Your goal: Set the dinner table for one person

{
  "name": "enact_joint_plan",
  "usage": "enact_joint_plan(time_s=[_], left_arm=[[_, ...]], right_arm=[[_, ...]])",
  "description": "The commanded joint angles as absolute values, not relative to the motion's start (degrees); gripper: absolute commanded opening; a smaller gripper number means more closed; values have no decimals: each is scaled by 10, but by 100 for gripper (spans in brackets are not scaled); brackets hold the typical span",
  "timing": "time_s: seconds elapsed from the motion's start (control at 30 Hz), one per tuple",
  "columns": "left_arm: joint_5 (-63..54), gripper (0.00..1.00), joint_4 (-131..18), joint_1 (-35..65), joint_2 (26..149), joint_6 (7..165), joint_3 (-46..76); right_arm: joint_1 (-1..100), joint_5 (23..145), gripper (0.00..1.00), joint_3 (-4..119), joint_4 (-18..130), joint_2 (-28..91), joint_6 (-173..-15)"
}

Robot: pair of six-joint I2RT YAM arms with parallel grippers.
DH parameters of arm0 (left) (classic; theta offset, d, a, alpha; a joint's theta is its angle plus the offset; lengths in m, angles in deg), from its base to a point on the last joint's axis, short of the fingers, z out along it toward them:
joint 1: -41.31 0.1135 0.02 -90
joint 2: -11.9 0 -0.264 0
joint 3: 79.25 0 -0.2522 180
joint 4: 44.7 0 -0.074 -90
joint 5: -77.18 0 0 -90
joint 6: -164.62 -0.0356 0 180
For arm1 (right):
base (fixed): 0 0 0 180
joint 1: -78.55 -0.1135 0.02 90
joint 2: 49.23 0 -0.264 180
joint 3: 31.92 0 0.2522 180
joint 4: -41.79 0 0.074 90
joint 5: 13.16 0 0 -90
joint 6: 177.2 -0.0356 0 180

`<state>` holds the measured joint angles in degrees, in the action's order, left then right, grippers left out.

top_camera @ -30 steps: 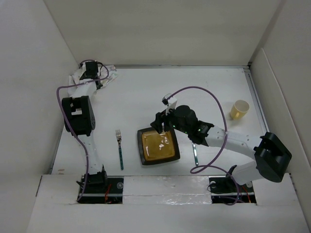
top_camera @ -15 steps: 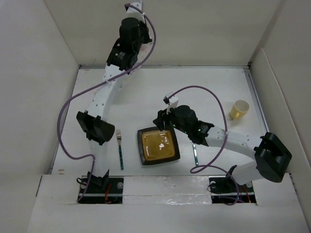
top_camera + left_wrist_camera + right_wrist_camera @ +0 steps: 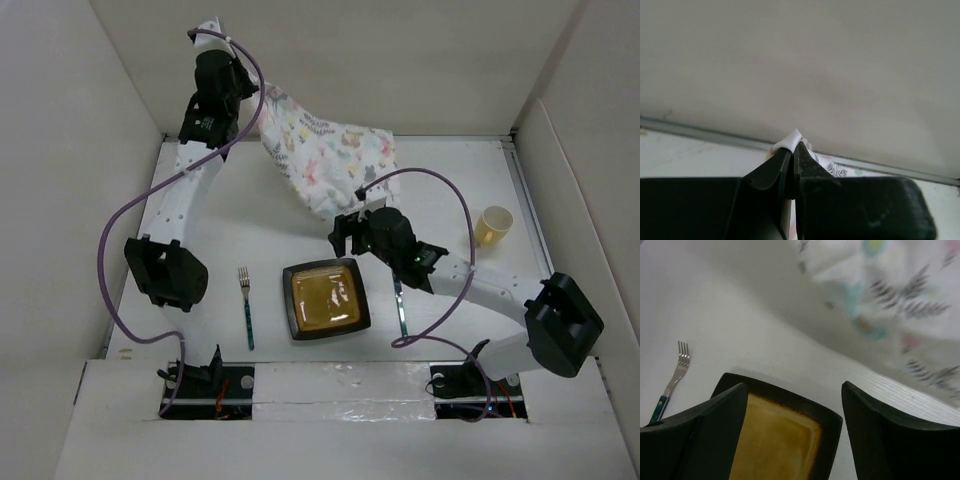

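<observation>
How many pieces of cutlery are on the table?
2. A fork lies left of the plate; a second piece lies right of it, its top hidden under the right arm. More may be hidden beneath the cloth.

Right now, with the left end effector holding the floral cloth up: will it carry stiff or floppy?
Probably floppy: the floral cloth hangs draped and creased from the left end effector. Likely light, since a thin pinch of its edge carries it. Its loose end may swing or drag near the plate.
</observation>
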<state>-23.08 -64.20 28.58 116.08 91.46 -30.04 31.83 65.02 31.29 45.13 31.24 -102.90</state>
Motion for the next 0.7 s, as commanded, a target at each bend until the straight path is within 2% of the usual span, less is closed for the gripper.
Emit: enact_joint_plan(time_s=[0.0,0.1,0.13,0.17,0.2,0.23,0.27,0.3,0.33,0.4,0.47,0.5,0.53,0.57,0.67], left_arm=[[-277,0,-618,300,1165,955,-267],[-241,0,-589,342,1162,994,-182],[-222,0,-560,353,1161,1019,-160],[-208,0,-550,372,1159,1031,-118],[-195,0,-543,378,1159,1038,-101],[-194,0,-532,378,1161,1041,-90],[-195,0,-532,383,1164,1041,-77],[-198,0,-534,383,1167,1039,-74],[-198,0,-532,383,1168,1035,-72],[-193,0,-525,388,1169,1034,-65],[-184,0,-514,388,1173,1035,-63],[-177,0,-513,388,1175,1037,-63],[-174,0,-509,388,1175,1038,-64],[-168,0,-506,388,1181,1041,-67],[-163,0,-506,388,1186,1041,-71]], right_arm=[[335,630,87,346,455,312,-1049],[361,618,92,357,478,333,-1075],[370,621,89,356,481,340,-1082],[391,626,82,357,482,349,-1090],[402,645,67,360,493,370,-1105],[412,656,62,364,492,381,-1110],[420,661,52,366,491,394,-1114],[437,681,23,368,501,407,-1124],[445,696,18,372,502,431,-1128],[452,716,14,373,497,452,-1132],[452,717,23,376,497,477,-1137],[452,720,42,378,504,485,-1139],[458,724,52,383,508,492,-1142],[458,726,69,390,508,509,-1145],[458,732,70,408,520,531,-1151]])
